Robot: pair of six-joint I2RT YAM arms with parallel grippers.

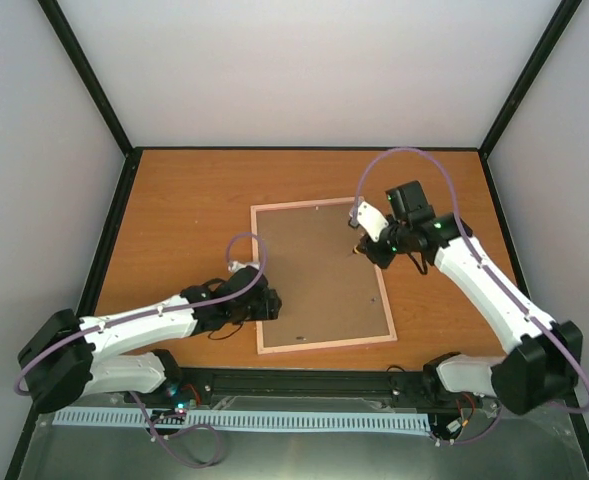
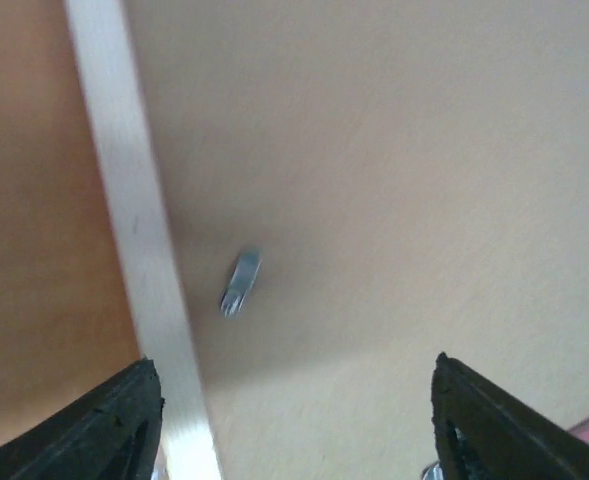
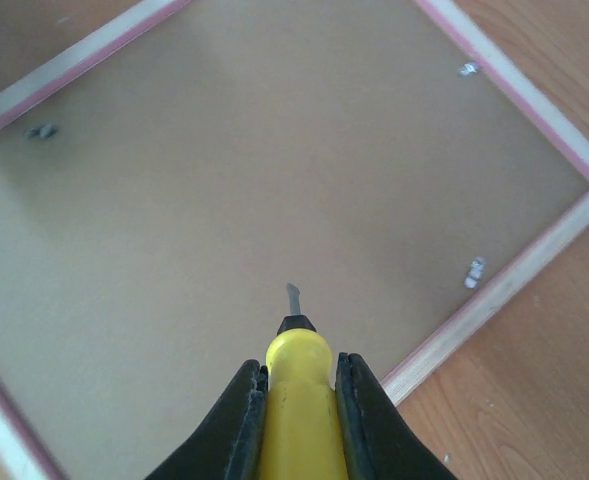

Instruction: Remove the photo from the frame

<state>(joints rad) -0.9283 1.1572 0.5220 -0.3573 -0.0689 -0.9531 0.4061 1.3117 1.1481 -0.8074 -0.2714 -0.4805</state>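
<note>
The frame lies face down on the table, right of centre; its thin pink rim encloses a brown backing board with small metal clips along the edges; the photo is hidden beneath. The left gripper is over the frame's left rail towards the near corner, jaws spread wide; the right gripper, above the board's right side, pinches a yellow screwdriver; its tip points at the board, contact unclear.
</note>
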